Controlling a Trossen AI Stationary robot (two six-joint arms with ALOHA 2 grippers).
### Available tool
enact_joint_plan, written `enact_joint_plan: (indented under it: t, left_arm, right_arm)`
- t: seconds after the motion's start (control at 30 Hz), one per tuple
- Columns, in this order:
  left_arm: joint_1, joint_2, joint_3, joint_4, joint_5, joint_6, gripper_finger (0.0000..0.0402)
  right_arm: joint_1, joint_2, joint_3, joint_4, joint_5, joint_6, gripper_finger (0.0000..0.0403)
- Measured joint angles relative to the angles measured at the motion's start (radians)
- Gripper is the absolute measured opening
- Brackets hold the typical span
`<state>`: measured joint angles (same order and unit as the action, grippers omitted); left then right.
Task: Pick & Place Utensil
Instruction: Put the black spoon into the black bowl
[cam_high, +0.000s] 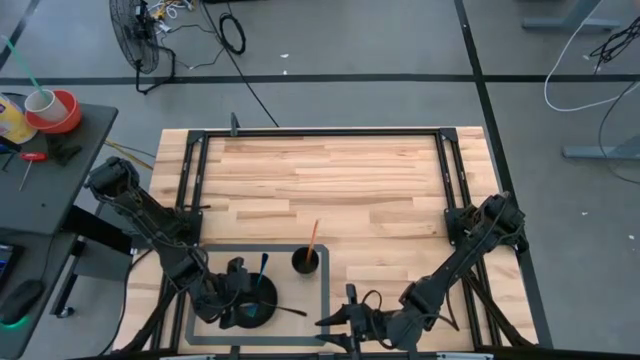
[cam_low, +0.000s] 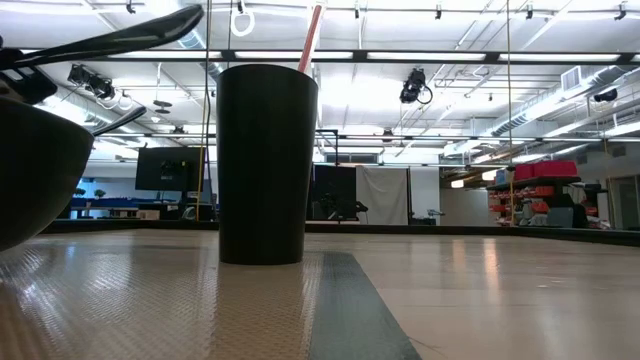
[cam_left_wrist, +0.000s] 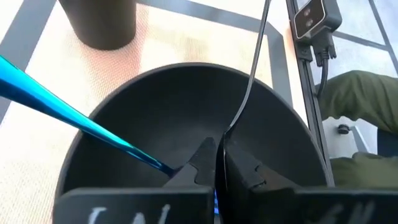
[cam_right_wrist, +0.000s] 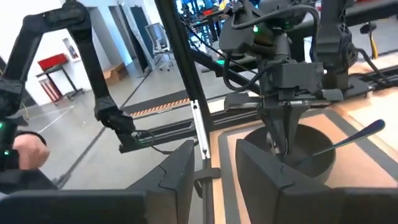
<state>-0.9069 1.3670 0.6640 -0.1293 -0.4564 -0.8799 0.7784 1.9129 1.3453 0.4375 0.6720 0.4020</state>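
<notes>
- Left tool (cam_left_wrist: 216, 163) is down inside the black bowl (cam_left_wrist: 155, 112), fingers pinched together on a thin dark utensil (cam_left_wrist: 249, 81) whose handle leans over the rim.
- A blue utensil (cam_left_wrist: 68, 118) lies in the bowl too.
- My read: place step, about to let go.
- Next call: open the fingers, leave the utensil in the bowl.
- Right tool (cam_right_wrist: 211, 165) waits at the desk's near edge, fingers spread, empty.

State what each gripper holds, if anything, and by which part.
The left gripper appears shut on the black utensil, at its lower end inside the black bowl. The right gripper is open and holds nothing.
</notes>
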Motion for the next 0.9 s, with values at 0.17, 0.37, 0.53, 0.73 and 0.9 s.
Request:
enact_joint_plan:
  t: [0.17,0.37,0.53,0.73,0.9]
  left_arm:
    - [-0.007,0.0,0.0,-0.009,0.003,-0.006,0.0017]
    - [-0.007,0.001,0.0,-0.027,-0.013,-0.007,0.0013]
    - [-0.006,0.001,0.0,-0.027,-0.008,-0.008,0.002]
    - [-0.006,0.001,0.0,-0.054,0.006,-0.032,0.0016]
    - [-0.006,0.011,0.0,-0.068,0.007,-0.051,0.002]
  right_arm:
    - [0.003,0.002,0.0,-0.002,-0.003,0.005,0.0121]
    - [0.002,0.002,0.0,-0.003,-0.007,-0.002,0.0121]
    - [0.002,0.002,0.0,-0.003,-0.007,-0.016,0.0121]
    - [0.002,0.002,0.0,-0.003,-0.007,-0.018,0.0121]
    - [0.002,0.002,0.0,-0.003,-0.007,-0.018,0.0121]
